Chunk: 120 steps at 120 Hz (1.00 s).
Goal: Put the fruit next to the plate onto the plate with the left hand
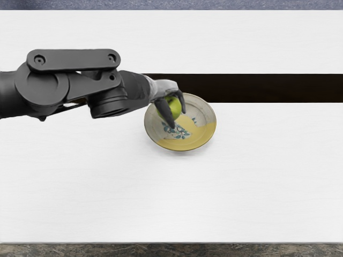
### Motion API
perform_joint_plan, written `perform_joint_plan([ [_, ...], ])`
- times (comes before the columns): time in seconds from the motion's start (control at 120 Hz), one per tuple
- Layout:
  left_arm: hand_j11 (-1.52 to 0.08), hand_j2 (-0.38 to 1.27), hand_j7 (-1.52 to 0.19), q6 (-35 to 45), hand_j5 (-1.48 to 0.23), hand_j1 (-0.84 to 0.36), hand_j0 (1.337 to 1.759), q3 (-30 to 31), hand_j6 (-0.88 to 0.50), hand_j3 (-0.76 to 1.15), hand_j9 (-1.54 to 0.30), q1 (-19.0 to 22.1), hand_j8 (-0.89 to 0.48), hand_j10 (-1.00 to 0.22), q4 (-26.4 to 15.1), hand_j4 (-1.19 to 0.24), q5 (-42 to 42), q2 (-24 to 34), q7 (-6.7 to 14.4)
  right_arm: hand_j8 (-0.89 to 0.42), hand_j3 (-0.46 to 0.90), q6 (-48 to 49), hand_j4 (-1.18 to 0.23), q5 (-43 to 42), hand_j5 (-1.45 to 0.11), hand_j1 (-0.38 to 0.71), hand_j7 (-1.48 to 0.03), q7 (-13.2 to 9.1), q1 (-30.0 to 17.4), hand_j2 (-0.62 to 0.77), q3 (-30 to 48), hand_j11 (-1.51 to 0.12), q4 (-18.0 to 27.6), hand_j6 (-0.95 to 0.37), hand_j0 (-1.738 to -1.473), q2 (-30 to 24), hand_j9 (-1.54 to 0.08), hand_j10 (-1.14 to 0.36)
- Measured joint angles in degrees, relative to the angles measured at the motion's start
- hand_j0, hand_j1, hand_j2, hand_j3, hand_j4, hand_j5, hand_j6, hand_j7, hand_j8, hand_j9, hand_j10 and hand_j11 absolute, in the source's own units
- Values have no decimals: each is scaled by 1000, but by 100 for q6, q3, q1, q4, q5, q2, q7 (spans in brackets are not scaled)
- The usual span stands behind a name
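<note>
- Over the left part of the plate point(206, 136), the left hand point(166, 96) has its dark fingers point(167, 119) curled around a green fruit point(173, 108). The fruit is round and apple-like, though its exact kind is hard to tell.
- The fruit sits inside the plate's outline as seen from the head view. It is no longer beside the plate, so the pick-up and the carry look done.
- Whether the fruit touches the plate's surface or hangs just above it cannot be told from this slanted view. One fingertip reaches down over the patterned centre, and the fruit lies higher in the picture, near the left rim.
- What looks left is to set the fruit down if it is not yet resting, spread the fingers, and draw the hand clear without nudging it.
- A round fruit may roll once let go. The plate's raised rim should help, but the fruit is near the edge rather than the middle, so a gentle release seems wise.
- The left arm point(69, 85) comes in from the picture's left edge across the white desk point(241, 187), and the right arm does not show.
- The plate lies on the desk just in front of a dark gap point(268, 88), and no other fruit shows beside it.
</note>
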Motion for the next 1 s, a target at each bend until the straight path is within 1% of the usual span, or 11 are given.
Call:
perform_joint_plan([
  [0.067, -1093, 267, -1090, 18, -1071, -389, 1633, -2, -227, 3, -1087, 32, -181, -420, 12, -612, -6, -58, -1, -35, 0, 0, -35, 0, -45, -308, -45, 0, 0, -7, 0, -45, 1, -35, -1658, 0, -45, -35],
  [0.125, -1092, 265, -1086, 28, -1061, -384, 1634, 1, -239, 3, -1084, 72, -190, -428, 60, -627, -10, -232, -2, -35, 0, 0, -35, 0, -45, -308, -45, 0, 0, -7, 0, -45, 1, -35, -1658, 0, -45, -35],
  [0.225, -1084, 259, -1067, 44, -1038, -381, 1634, 2, -249, 2, -1070, 73, -198, -433, 128, -638, -4, -244, -3, -35, 0, 0, -35, 0, -45, -307, -45, 0, 0, -7, 0, -45, 0, -35, -1658, 0, -45, -35],
  [0.283, -1060, 255, -1035, 56, -997, -376, 1635, 2, -268, 1, -1043, 79, -212, -443, 147, -659, -2, -244, -4, -35, 0, 0, -35, 0, -45, -307, -45, 0, 0, -7, 0, -45, 1, -35, -1658, 0, -45, -35],
  [0.333, -1013, 246, -977, 70, -927, -360, 1637, 2, -303, 1, -993, 82, -239, -471, 159, -661, 0, -249, -4, -35, 0, 0, -35, 0, -45, -307, -45, 0, 0, -7, 0, -45, 0, -35, -1658, 0, -45, -35],
  [0.408, -907, 220, -872, 74, -831, -334, 1642, 0, -342, 1, -893, 102, -290, -493, 184, -615, -6, -252, -4, -35, 0, 0, -35, 0, -45, -308, -45, 0, 0, -7, 0, -45, 2, -35, -1658, 0, -45, -35],
  [0.475, -808, 181, -784, 72, -754, -282, 1646, -2, -364, 0, -798, 125, -331, -473, 205, -561, -12, -257, -4, -35, 0, 0, -35, 0, -45, -308, -45, 0, 0, -7, 0, -45, 3, -35, -1658, 0, -45, -35],
  [0.608, -611, 124, -600, 71, -585, -156, 1652, -3, -335, 0, -607, 141, -317, -387, 249, -437, -16, -279, -4, -35, 0, 0, -35, 0, -45, -308, -45, 0, 0, -7, 0, -45, 6, -35, -1658, 0, -45, -35],
  [0.683, -526, 102, -519, 71, -508, -95, 1654, -4, -311, 0, -523, 162, -298, -344, 263, -382, -17, -279, -5, -35, 0, 0, -35, 0, -45, -308, -45, 0, 6, -7, 0, -45, 7, -35, -1658, 0, -45, -35],
  [0.883, -404, 71, -401, 29, -397, -7, 1656, -146, -276, 0, -403, 120, -271, -288, 265, -302, -22, -227, -5, -35, 0, 0, -35, 0, -45, -307, -45, 0, 24, -7, 0, -45, 7, -35, -1658, 0, -45, -35],
  [1.0, -371, 62, -369, -83, -367, 16, 1657, -379, -266, 0, -370, 117, -264, -273, 245, -281, -147, 110, -5, -35, 0, 0, -35, 0, -45, -308, -45, 0, 26, -7, 0, -45, 7, -35, -1658, 0, -45, -35],
])
